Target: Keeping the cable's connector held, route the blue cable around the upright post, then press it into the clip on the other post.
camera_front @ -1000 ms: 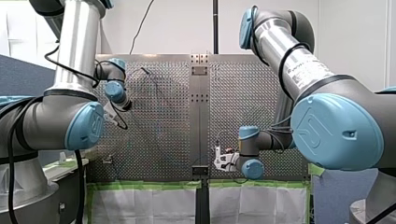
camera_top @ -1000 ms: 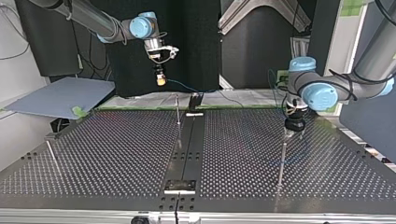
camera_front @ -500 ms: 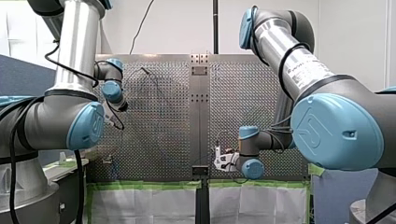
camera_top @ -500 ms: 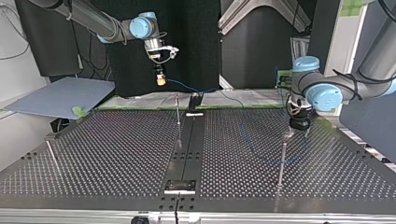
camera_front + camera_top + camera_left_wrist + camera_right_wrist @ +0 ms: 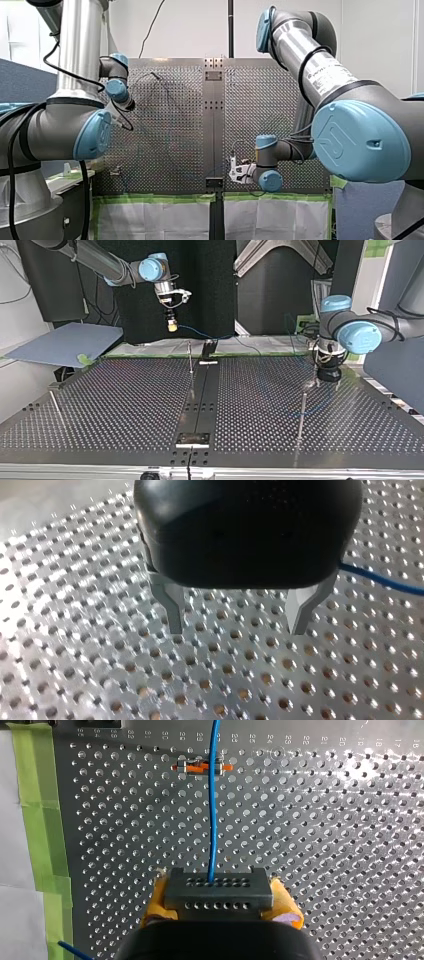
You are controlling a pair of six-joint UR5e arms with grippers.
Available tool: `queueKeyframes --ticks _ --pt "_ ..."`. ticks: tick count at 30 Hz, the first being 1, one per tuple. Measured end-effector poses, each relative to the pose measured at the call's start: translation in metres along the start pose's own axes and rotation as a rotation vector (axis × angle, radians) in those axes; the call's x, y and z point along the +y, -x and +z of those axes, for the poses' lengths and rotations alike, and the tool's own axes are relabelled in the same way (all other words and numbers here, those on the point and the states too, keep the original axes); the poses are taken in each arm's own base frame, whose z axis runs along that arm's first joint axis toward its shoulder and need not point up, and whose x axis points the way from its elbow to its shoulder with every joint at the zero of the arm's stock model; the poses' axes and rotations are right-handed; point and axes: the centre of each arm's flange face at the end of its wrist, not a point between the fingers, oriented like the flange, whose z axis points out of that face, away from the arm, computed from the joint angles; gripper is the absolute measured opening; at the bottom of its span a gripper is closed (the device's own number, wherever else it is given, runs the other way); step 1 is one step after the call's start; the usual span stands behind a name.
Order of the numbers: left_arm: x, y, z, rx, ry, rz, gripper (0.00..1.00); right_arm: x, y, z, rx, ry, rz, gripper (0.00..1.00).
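R gripper (image 5: pixel 220 906), yellow pads (image 5: pixel 156 895), clamped on dark grey rectangular connector (image 5: pixel 218 887); thin blue cable (image 5: pixel 214 815) runs ahead; L gripper (image 5: pixel 239 617) metal fingers (image 5: pixel 170 605) wide apart over perforated metal table (image 5: pixel 100 670).

Plain white wall (image 5: pixel 185 30), dark backdrop (image 5: pixel 210 285), grey board (image 5: pixel 65 342).

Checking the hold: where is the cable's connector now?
Right wrist view: the connector sits clamped between my right gripper's yellow pads; top view: held at left, above the table's far edge.
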Motion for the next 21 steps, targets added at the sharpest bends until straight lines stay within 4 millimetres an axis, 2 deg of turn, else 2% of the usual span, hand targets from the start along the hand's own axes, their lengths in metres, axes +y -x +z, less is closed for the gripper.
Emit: queueKeyframes --ticks 4,9,21 --pt "-0.007 0.006 -0.004 -0.009 -0.013 -0.002 1.0 0.0 0.0 0.0 0.0 0.0 0.0 0.0" --pt "-0.012 0.004 -0.008 0.011 -0.027 0.012 1.0 0.0 0.0 0.0 -0.001 0.0 0.0 0.0" --pt "-0.038 0.007 -0.039 0.065 -0.075 0.028 1.0 0.0 0.0 0.0 0.0 0.0 0.0 0.0"
